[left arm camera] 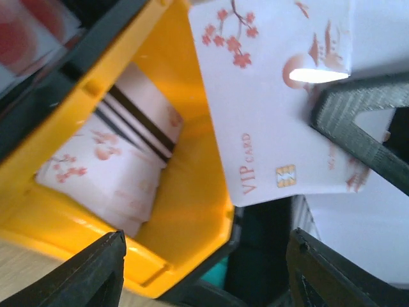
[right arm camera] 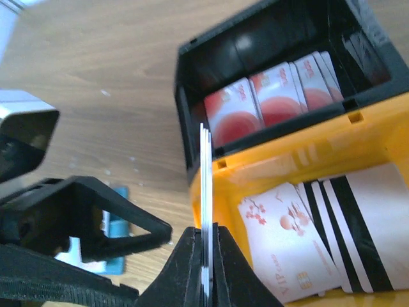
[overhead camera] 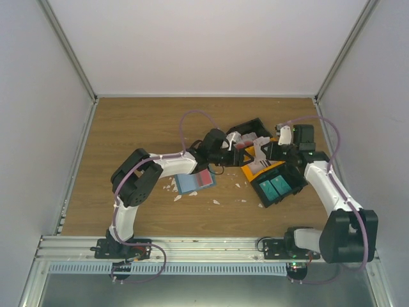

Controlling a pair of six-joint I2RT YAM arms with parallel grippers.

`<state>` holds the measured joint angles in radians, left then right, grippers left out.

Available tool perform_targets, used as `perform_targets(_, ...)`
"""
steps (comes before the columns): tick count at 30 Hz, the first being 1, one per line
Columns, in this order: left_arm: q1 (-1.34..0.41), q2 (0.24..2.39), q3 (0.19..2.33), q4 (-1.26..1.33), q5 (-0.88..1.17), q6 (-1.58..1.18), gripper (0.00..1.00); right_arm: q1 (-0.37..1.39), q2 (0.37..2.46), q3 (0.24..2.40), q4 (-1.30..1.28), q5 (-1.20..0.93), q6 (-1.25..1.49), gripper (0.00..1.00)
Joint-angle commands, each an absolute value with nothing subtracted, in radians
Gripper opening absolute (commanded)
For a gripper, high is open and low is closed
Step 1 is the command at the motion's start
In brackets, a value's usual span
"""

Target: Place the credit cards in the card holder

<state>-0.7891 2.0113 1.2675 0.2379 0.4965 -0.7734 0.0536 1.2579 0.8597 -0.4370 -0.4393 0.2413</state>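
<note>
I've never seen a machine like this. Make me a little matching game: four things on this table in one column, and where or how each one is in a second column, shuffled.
Things:
1. black bin
2. orange bin
3. right gripper
4. card holder

States:
A. lies flat on the wooden table
B. contains blossom-printed cards
C. shut on a thin stack of credit cards
D. contains cards with big red patches

Pairs: 1-D, 2-B, 3-C, 4-A

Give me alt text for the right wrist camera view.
The right gripper pinches a few credit cards edge-on at the rim of an orange bin holding more cards; a black bin of cards sits behind it.
</note>
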Motion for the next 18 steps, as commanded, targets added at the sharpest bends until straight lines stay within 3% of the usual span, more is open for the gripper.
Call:
perform_targets(1,-0.781,2.02,1.332,0.343,0.624,-0.806,0.71,-0.039,1.224,0.832,-0.327,-0.716,0.288,0.01)
perform_targets(11,-0.769,2.092,1.387,0.41,0.707,-0.91,0.71,-0.118,1.194,0.763,-0.216,-1.04,0.351,0.0)
perform_targets(18,-0.76,2.08,1.334,0.536,0.769,-1.023,0.51,-0.123,1.189,0.745,-0.161,-1.132,0.411,0.01)
